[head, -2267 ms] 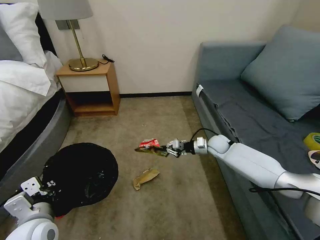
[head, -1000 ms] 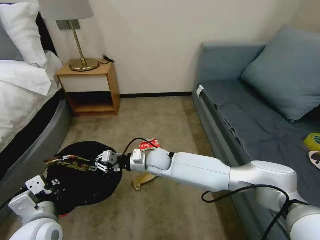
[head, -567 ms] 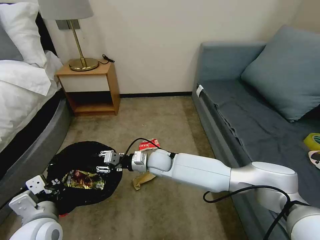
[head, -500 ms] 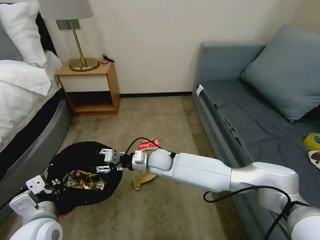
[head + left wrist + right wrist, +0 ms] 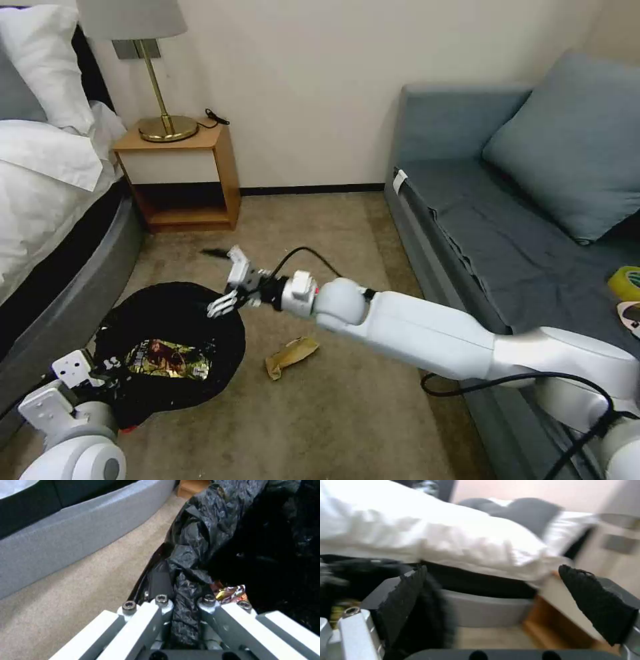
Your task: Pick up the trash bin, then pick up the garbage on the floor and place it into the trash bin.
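At lower left of the head view, the left end effector (image 5: 185,605) is clamped on the black-lined rim of the trash bin (image 5: 167,313); a shiny snack wrapper (image 5: 168,358) lies inside. The right end effector (image 5: 230,287), fingers apart and empty, hangs by the bin's far rim. A brown paper wrapper (image 5: 291,355) lies on the carpet (image 5: 347,427) nearby.

The right arm reaches out leftward across the front of the body, its right gripper (image 5: 229,283) raised with both fingers (image 5: 600,610) spread wide and nothing between them. The left arm is folded low at the robot's near left, its left gripper (image 5: 185,605) clamped tight.
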